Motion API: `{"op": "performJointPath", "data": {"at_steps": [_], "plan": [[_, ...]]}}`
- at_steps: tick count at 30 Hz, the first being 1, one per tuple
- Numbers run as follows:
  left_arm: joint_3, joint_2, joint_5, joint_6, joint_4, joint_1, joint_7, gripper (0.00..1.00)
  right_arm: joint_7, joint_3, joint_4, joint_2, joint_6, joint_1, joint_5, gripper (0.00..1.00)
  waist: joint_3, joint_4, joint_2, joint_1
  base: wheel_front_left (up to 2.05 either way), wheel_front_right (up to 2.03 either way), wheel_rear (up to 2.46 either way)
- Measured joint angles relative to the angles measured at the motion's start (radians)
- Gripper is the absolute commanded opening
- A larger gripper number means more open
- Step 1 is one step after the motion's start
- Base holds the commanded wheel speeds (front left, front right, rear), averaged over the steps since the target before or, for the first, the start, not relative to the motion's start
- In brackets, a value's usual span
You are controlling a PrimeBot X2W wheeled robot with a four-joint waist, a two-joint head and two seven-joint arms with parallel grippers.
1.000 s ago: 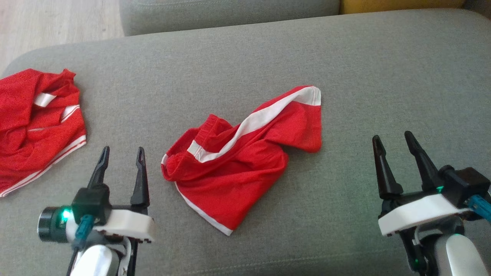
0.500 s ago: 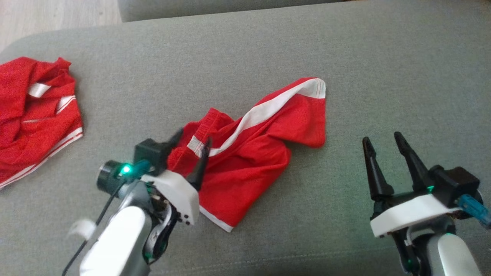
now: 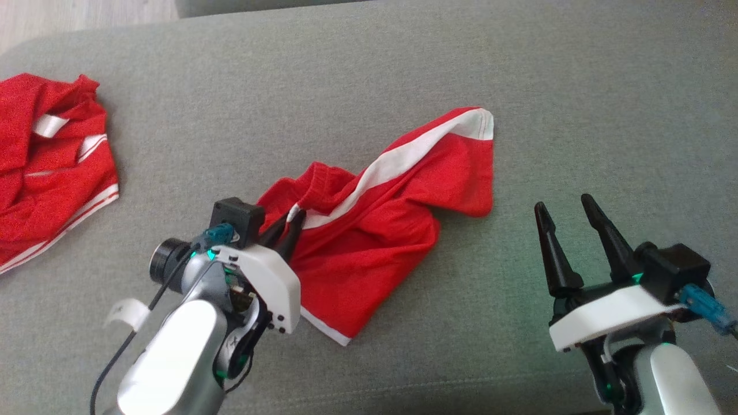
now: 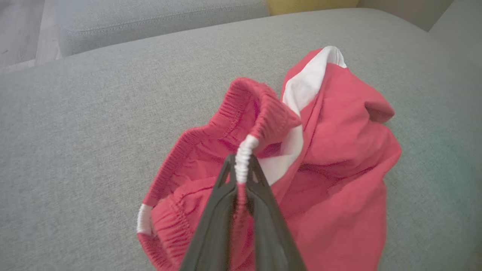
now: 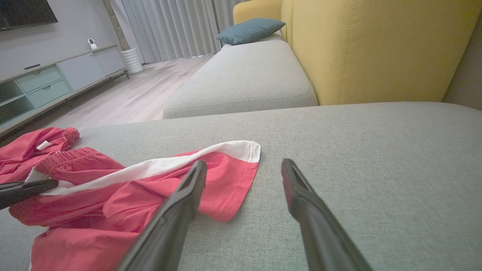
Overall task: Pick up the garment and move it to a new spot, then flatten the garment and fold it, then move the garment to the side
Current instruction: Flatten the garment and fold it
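Red shorts with a white side stripe (image 3: 380,230) lie crumpled in the middle of the grey sofa cushion (image 3: 346,75). My left gripper (image 3: 290,219) is shut on the elastic waistband of the shorts (image 4: 244,158), pinching it where the white stripe meets the band, and the waistband is pulled up a little. The right gripper (image 3: 568,207) hovers open to the right of the shorts (image 5: 158,188), its fingers (image 5: 180,210) apart and touching nothing.
A second red garment with white trim (image 3: 46,161) lies bunched at the cushion's left edge. Beyond the cushion are another grey seat (image 5: 241,79), a yellow backrest (image 5: 376,45), wooden floor and a low cabinet (image 5: 45,82).
My left gripper moved right from the bare cushion onto the waistband and shut on it. The head camera tilted, shifting the whole picture. The right gripper moved only slightly.
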Motion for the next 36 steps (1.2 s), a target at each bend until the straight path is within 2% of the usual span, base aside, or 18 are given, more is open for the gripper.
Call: {"op": "performJointPath", "data": {"at_steps": [4, 11, 16, 21, 27, 31, 32, 33, 34, 36], "plan": [[0.0, -0.001, 0.001, 0.005, -0.017, -0.004, -0.021, 0.0, 0.001, 0.001, 0.021, -0.007, 0.0, -0.021, 0.021, 1.0, 0.017, 0.011, 0.0, 0.0, 0.0, 0.0, 0.0], [0.0, -0.005, 0.008, 0.018, -0.066, -0.047, -0.053, 0.0, 0.05, 0.015, 0.099, -0.082, 0.0, -0.109, 0.111, 1.0, 0.078, 0.04, 0.0, 0.0, 0.0, 0.0, 0.0], [-0.001, -0.019, 0.014, 0.018, -0.095, -0.086, -0.07, 0.0, 0.13, 0.026, 0.186, -0.163, 0.0, -0.24, 0.166, 1.0, 0.146, 0.071, 0.0, 0.0, 0.0, 0.0, 0.0], [-0.006, -0.036, 0.022, 0.018, -0.099, -0.131, -0.094, 0.0, 0.16, 0.077, 0.285, -0.224, 0.0, -0.396, 0.221, 1.0, 0.206, 0.115, 0.0, 0.0, 0.0, 0.0, 0.0], [-0.017, -0.051, 0.022, 0.017, -0.091, -0.145, -0.117, 0.0, 0.199, 0.11, 0.434, -0.252, 0.0, -0.507, 0.246, 1.0, 0.249, 0.158, 0.0, 0.0, 0.0, 0.0, 0.0], [-0.025, -0.053, 0.022, 0.017, -0.077, -0.149, -0.129, 0.0, 0.207, 0.136, 0.49, -0.256, 0.0, -0.566, 0.266, 1.0, 0.256, 0.163, 0.0, 0.0, 0.0, 0.0, 0.0], [-0.026, -0.053, 0.021, 0.017, -0.074, -0.152, -0.13, 0.0, 0.213, 0.148, 0.503, -0.259, 0.0, -0.579, 0.267, 0.93, 0.256, 0.162, 0.0, 0.0, 0.0, 0.0, 0.0], [-0.026, -0.053, 0.021, 0.017, -0.072, -0.157, -0.13, 0.0, 0.218, 0.161, 0.513, -0.261, 0.0, -0.59, 0.274, 0.44, 0.256, 0.16, 0.0, 0.0, 0.0, 0.0, 0.0], [-0.025, -0.053, 0.021, 0.017, -0.069, -0.16, -0.131, 0.0, 0.219, 0.174, 0.521, -0.264, 0.0, -0.598, 0.281, 0.0, 0.255, 0.158, 0.0, 0.0, 0.0, 0.0, 0.0], [-0.021, -0.055, 0.019, 0.017, -0.066, -0.161, -0.145, 0.0, 0.215, 0.195, 0.535, -0.27, 0.0, -0.61, 0.286, 0.0, 0.251, 0.153, 0.0, 0.0, 0.0, 0.0, 0.0]]}}
